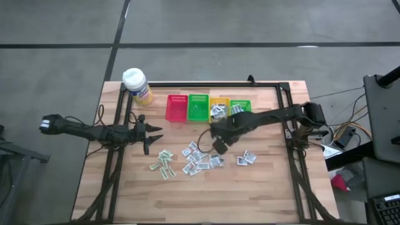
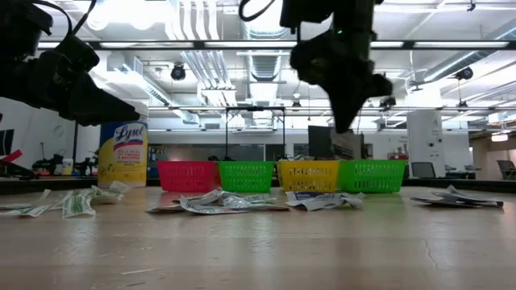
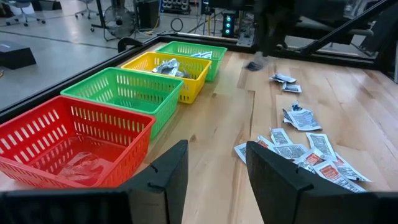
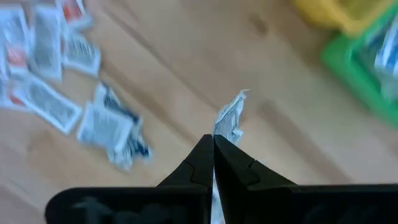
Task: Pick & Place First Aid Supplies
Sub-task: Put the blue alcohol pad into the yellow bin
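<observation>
Several small white first aid packets lie flat in loose heaps on the wooden table [image 1: 262, 187]: a middle heap [image 1: 199, 159], a left heap [image 1: 164, 164] and a few at the right [image 1: 247, 158]. More packets fill the yellow basket [image 1: 219, 107] and the far-right green basket [image 1: 241, 106]. My right gripper [image 1: 218, 147] hangs over the table between the heaps and the baskets, shut on one packet [image 4: 229, 118]. My left gripper [image 1: 152, 132] stands open at the left, near the red basket [image 1: 177, 107], with nothing between its fingers [image 3: 168, 180]. My right gripper pinches one white packet between its two fingertips [image 4: 205, 152], which point down from above. It grips one end of the packet [image 4: 222, 132], and the rest sticks out past the tips. The packet is lifted clear of the table.
Four baskets stand in a row at the back: red, green [image 1: 198, 107], yellow, green. A yellow bottle with a white cap [image 1: 137, 86] stands at the far left corner. Black frame rails [image 1: 290, 144] run along the table's sides. Bare wood lies near the front edge.
</observation>
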